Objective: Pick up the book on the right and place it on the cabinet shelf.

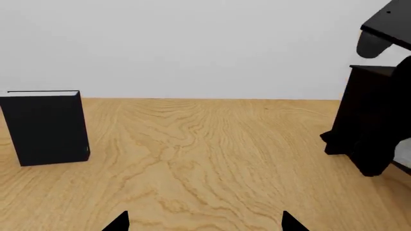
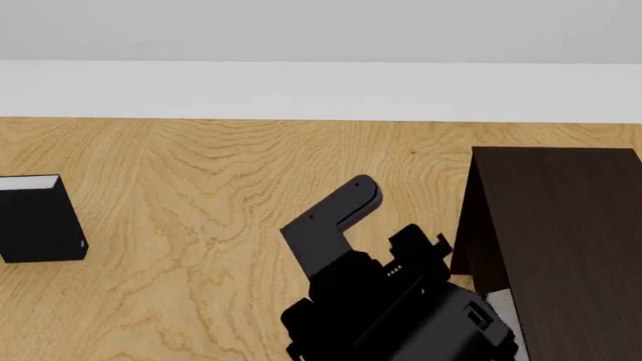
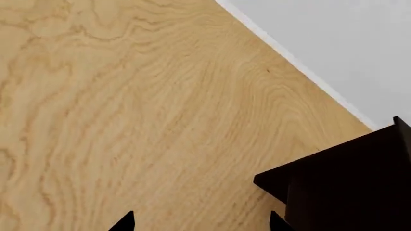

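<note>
Wood-grain worktop (image 2: pixel 201 226), pale wall behind. Right gripper (image 3: pixel 200 226) spread, empty, above bare worktop beside dark cabinet (image 2: pixel 561 241); right arm (image 2: pixel 381 293) angled forward. Left gripper (image 1: pixel 204 226) spread, empty, facing black book (image 1: pixel 45 127). Grey book mostly hidden.

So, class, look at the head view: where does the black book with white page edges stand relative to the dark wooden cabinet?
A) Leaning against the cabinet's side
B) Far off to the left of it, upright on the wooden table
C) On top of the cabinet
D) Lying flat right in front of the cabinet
B: the black book stands upright at the table's left edge of view, while the cabinet sits at the far right.
</note>
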